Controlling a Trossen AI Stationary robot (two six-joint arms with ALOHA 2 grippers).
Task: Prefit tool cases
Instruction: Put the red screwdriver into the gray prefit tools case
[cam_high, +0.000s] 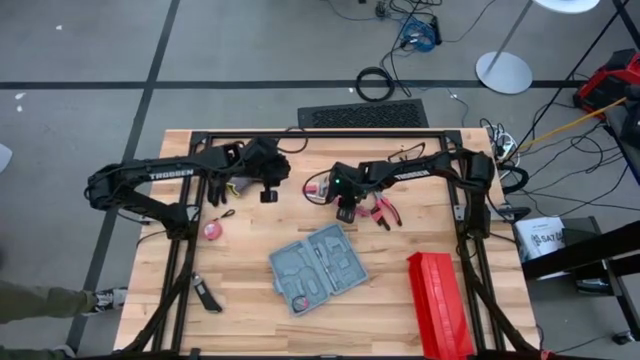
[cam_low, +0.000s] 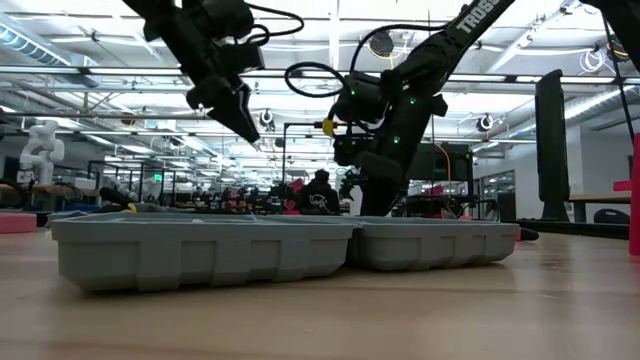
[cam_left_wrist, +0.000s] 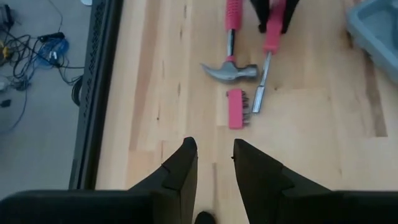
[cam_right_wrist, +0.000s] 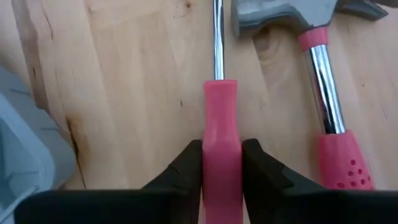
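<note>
Wooden table (cam_high: 250, 300): open blue-grey case (cam_high: 318, 267) (grey slots).

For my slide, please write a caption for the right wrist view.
Right pincer closed on a pink-handled screwdriver lying beside a hammer on the wooden table.

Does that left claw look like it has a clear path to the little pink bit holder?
Probably yes. The left claw hangs open over bare wood, with the bit holder just ahead and nothing lying between them.

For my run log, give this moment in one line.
right gripper: jaws shut on pink-handled screwdriver | left gripper: open, empty | open blue-grey plastic case: untouched
</note>
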